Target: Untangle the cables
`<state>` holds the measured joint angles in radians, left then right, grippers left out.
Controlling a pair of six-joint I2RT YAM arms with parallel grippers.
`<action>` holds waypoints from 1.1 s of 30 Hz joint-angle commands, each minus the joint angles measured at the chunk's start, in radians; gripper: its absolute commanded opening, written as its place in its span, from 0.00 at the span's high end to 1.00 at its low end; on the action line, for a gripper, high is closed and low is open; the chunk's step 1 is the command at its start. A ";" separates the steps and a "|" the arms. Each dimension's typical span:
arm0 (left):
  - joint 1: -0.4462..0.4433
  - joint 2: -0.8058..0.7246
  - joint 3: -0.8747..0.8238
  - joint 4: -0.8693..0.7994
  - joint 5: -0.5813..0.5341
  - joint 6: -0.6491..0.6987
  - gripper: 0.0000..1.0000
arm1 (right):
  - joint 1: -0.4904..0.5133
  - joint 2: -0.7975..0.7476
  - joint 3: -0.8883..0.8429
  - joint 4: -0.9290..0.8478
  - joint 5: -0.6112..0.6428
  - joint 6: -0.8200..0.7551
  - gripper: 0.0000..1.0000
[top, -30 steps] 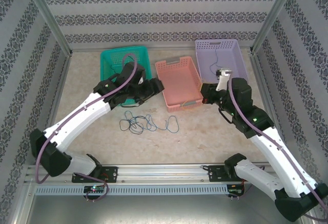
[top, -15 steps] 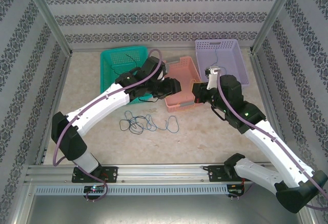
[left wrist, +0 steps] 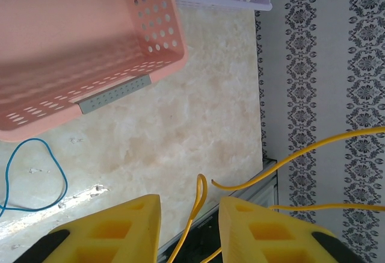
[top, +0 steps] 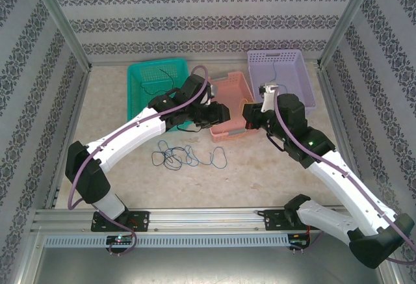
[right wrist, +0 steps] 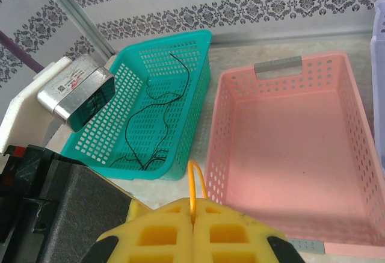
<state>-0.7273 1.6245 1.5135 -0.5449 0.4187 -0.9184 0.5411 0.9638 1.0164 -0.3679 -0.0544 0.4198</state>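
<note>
From above, my left gripper (top: 224, 112) and right gripper (top: 247, 112) face each other, almost touching, above the near end of the pink basket (top: 229, 86). Both forearms reach forward and angle inward. I judge they meet here so one strand can be shared between them. The tangle of blue and black cables (top: 187, 156) lies on the table (top: 273, 167) in front of the baskets, well apart from both grippers. In my left wrist view, the yellow fingers stand apart and a yellow cable (left wrist: 198, 200) runs up through the gap, seemingly touching neither, so nothing is gripped there. The wrist looks down past the basket's corner, with a blue loop (left wrist: 60, 173) on the table at the left. In my right wrist view, the fingers are pressed together with the yellow cable pinched in their seam, probably as an anchor. Beyond sits the teal basket (right wrist: 174, 40), holding a black cable (right wrist: 150, 115).
</note>
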 commanded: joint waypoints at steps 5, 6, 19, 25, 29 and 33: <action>-0.016 0.023 -0.009 0.041 0.022 0.038 0.70 | 0.007 0.003 0.026 0.024 -0.020 0.020 1.00; -0.017 0.027 -0.008 0.045 0.022 0.038 0.70 | 0.007 0.003 0.026 0.023 -0.020 0.021 1.00; -0.016 0.063 0.016 0.074 0.019 0.044 0.84 | 0.007 -0.011 0.025 0.012 -0.021 0.029 1.00; -0.016 0.046 0.010 0.068 -0.002 0.048 1.00 | 0.004 -0.017 0.023 0.005 -0.017 0.025 1.00; -0.014 0.015 -0.008 0.041 -0.038 0.054 1.00 | -0.011 -0.027 0.026 -0.025 0.025 0.007 1.00; 0.001 -0.042 -0.054 0.007 -0.046 0.070 1.00 | -0.116 -0.029 0.036 -0.077 0.059 -0.007 1.00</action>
<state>-0.7265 1.6512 1.4822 -0.5102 0.3954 -0.8806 0.4854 0.9497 1.0183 -0.4026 -0.0441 0.4370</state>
